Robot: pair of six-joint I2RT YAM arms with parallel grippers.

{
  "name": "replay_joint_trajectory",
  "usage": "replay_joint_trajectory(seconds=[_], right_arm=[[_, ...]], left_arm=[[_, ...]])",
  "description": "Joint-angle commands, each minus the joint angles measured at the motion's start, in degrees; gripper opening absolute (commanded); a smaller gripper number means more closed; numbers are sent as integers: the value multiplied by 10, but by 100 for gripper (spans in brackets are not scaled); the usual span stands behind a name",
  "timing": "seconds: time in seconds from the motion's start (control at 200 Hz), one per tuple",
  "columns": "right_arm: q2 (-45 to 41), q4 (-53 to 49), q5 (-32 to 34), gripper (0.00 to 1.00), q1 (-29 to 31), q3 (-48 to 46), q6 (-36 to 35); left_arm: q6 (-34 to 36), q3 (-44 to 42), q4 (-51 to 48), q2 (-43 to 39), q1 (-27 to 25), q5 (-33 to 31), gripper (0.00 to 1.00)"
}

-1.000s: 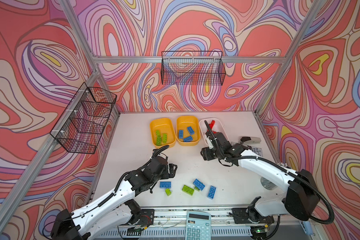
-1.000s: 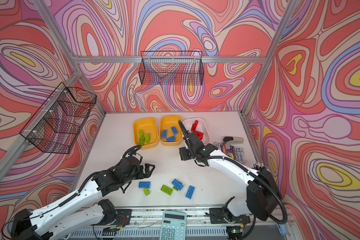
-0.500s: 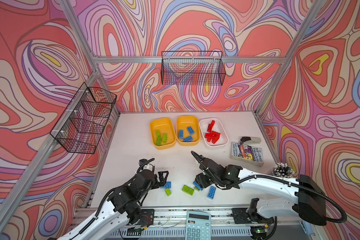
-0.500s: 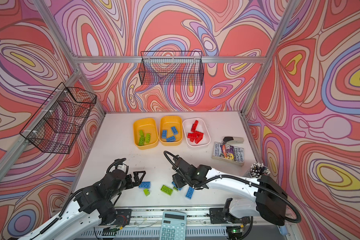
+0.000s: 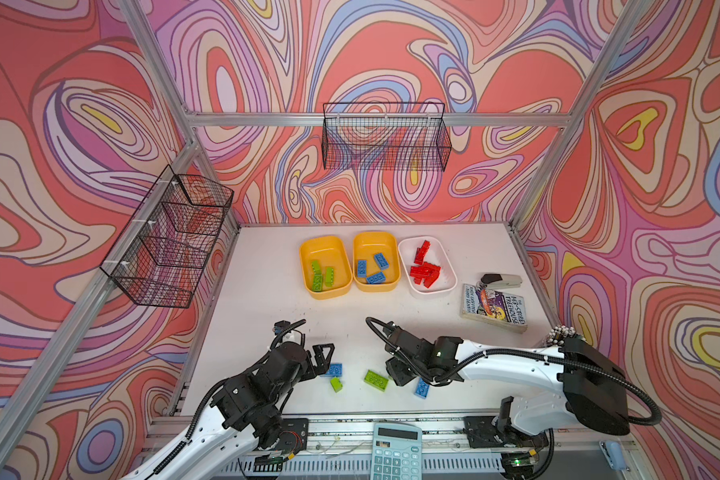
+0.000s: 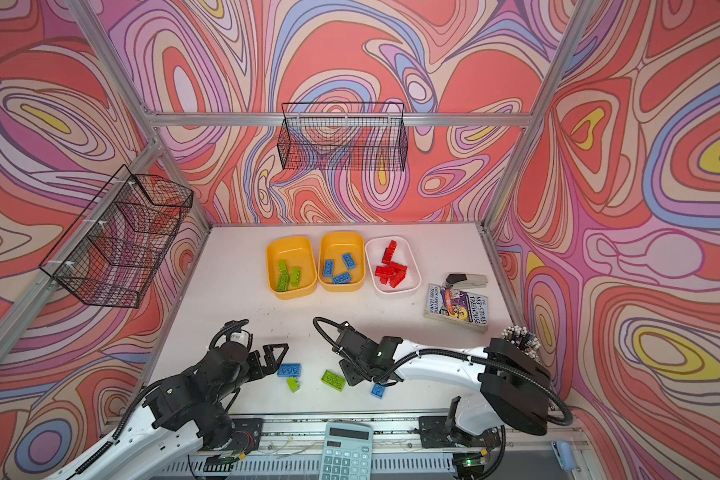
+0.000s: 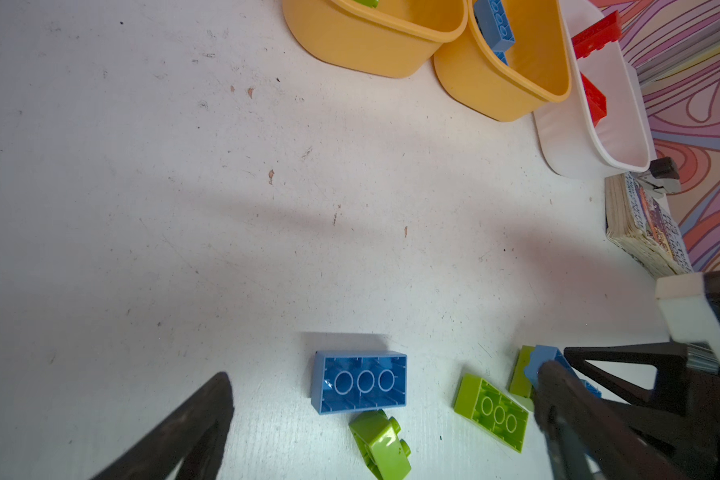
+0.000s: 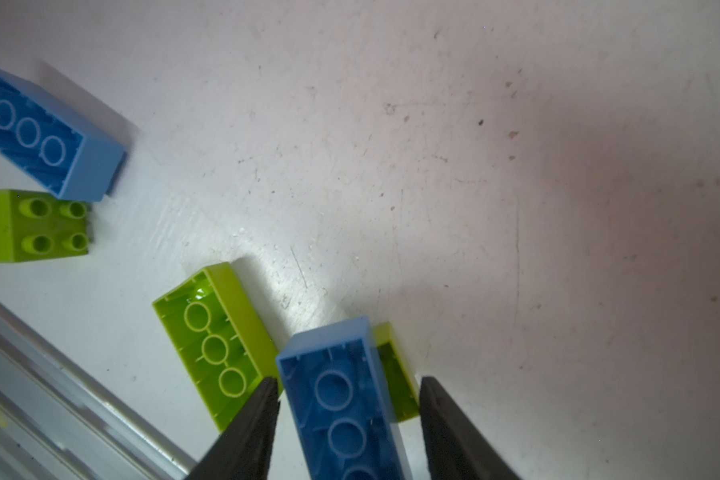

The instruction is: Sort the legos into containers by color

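Loose legos lie near the table's front: an upturned blue brick (image 5: 333,369), a small green one (image 5: 336,384), a longer green one (image 5: 376,380) and another blue one (image 5: 422,388). My left gripper (image 5: 323,360) stands wide open beside the upturned blue brick (image 7: 358,382), not touching it. My right gripper (image 8: 346,386) is open and straddles a blue brick (image 8: 341,399) that lies partly over a green one (image 8: 395,374); a gap shows at one finger. At the back stand a yellow tub (image 5: 325,249) with green bricks, a yellow tub (image 5: 375,243) with blue ones and a white tub (image 5: 442,259) with red ones.
A book (image 5: 495,307) and a stapler (image 5: 501,280) lie right of the white tub. A bundle of pens (image 5: 560,332) stands at the right edge. A calculator (image 5: 395,451) sits on the front rail. Black wire baskets (image 5: 385,137) (image 5: 167,241) hang on the walls.
My right arm has swung from the white tub down to the front bricks, and its jaws have narrowed round a blue brick. My left arm has drawn back beside the upturned blue brick.
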Motion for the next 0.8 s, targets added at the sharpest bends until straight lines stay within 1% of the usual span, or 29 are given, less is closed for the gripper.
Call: replay_joint_trajectory(seconds=[0.0, 0.23, 0.356, 0.491, 0.566, 0.691, 0.796], right_arm=[[14, -1, 23, 54, 4, 5, 3], [31, -10, 37, 37, 4, 17, 0], [16, -24, 54, 34, 4, 44, -1], [18, -34, 98, 34, -3, 95, -22], [40, -40, 112, 33, -33, 138, -47], [85, -13, 92, 33, -120, 213, -83], [152, 4, 78, 34, -177, 303, -110]], left_arm=[[-5, -6, -9, 11, 2, -8, 100], [-3, -6, -1, 28, 2, -11, 100], [1, -2, 4, 35, 2, -13, 100], [7, 4, 13, 47, 2, -14, 100], [13, 9, 21, 59, 2, -13, 100], [24, 18, 40, 83, 2, -7, 100], [32, 24, 56, 107, 2, -5, 100]])
